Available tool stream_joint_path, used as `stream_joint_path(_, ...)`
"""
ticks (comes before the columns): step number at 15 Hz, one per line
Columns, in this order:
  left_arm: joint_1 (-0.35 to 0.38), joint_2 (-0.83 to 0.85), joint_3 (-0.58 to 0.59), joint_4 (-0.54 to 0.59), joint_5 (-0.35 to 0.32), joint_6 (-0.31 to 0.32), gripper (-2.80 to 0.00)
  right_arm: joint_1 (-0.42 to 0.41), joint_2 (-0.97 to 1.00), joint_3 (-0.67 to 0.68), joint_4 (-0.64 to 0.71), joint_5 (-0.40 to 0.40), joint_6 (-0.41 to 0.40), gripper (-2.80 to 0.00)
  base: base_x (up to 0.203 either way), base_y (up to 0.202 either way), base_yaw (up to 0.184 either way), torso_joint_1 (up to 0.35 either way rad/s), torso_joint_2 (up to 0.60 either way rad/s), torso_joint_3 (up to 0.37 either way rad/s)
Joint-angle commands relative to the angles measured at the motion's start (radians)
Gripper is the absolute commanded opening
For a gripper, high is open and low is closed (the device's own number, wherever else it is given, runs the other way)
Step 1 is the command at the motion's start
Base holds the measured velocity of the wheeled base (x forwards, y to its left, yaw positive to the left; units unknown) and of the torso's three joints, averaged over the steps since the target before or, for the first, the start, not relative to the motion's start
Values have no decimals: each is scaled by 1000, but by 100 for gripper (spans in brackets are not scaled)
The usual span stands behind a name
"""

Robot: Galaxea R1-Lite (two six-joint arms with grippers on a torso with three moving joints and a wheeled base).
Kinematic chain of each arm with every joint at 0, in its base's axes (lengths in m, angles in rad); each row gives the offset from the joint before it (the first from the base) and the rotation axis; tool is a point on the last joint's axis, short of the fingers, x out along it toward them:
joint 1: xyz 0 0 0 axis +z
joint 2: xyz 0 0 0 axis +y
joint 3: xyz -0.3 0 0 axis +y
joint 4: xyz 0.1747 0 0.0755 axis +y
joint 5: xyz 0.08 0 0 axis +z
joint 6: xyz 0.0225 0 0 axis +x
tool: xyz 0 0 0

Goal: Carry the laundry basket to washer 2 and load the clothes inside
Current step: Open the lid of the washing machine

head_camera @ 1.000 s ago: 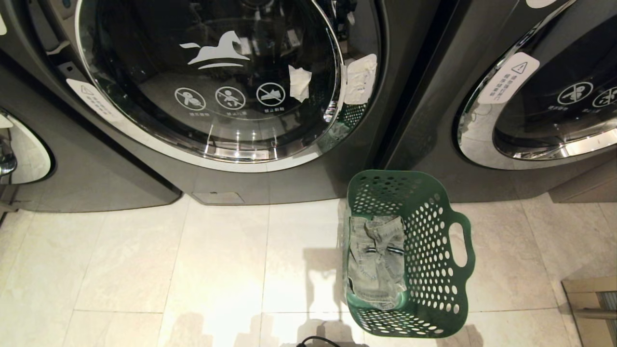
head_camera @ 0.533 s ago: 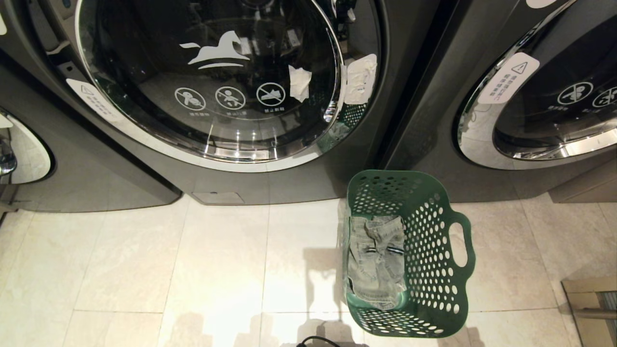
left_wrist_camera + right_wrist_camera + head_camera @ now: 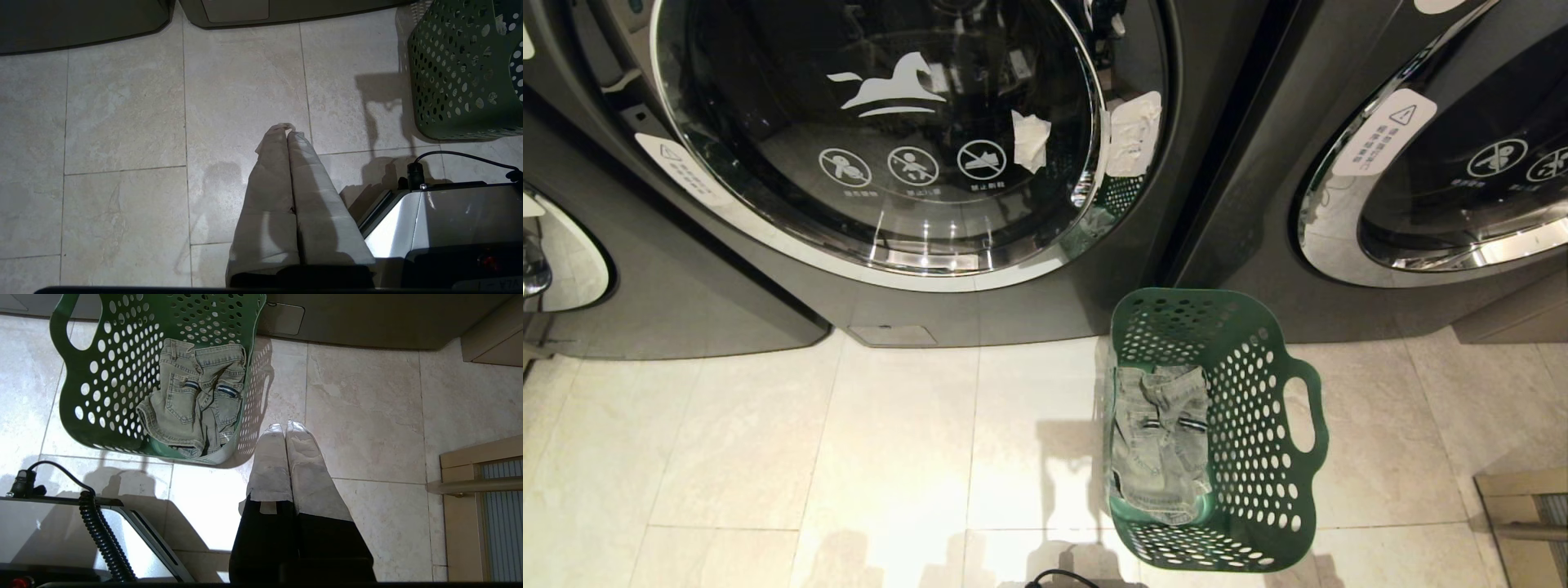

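Only the head view shows the washer doors: a big round glass door with a white horse mark, closed, and part of a second door on the machine to the right. The green laundry basket stands on the tiled floor against the foot of the machines, below the gap between them, with grey denim shorts lying inside. Neither arm appears there. The wrist views supply them: the left gripper hangs over bare tiles, jaws pressed together and empty, the basket off to one side. The right gripper, also closed on nothing, hangs just beside the basket's near wall. A coiled black cable and the robot's metal base sit below the arms, and a wooden frame edges the floor.
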Motion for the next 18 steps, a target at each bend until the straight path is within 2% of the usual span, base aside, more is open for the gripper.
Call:
stream_joint_path(1, 0, 3, 0, 0, 2, -10, -280, 0, 3, -1, 0, 1, -1, -280, 0, 0, 0, 0, 0, 0)
stream_joint_path(11, 0, 3, 0, 0, 12, -21, -280, 0, 3, 1, 0, 4, -2, -280, 0, 0, 0, 1, 1, 176)
stream_joint_path(15, 0, 3, 0, 0, 25, -66, -280, 0, 3, 2, 0, 1, -1, -280, 0, 0, 0, 1, 0, 203)
stream_joint_path(18, 0, 3, -2, 0, 36, -76, -280, 0, 2, 2, 0, 1, 1, -280, 0, 0, 0, 1, 1, 207)
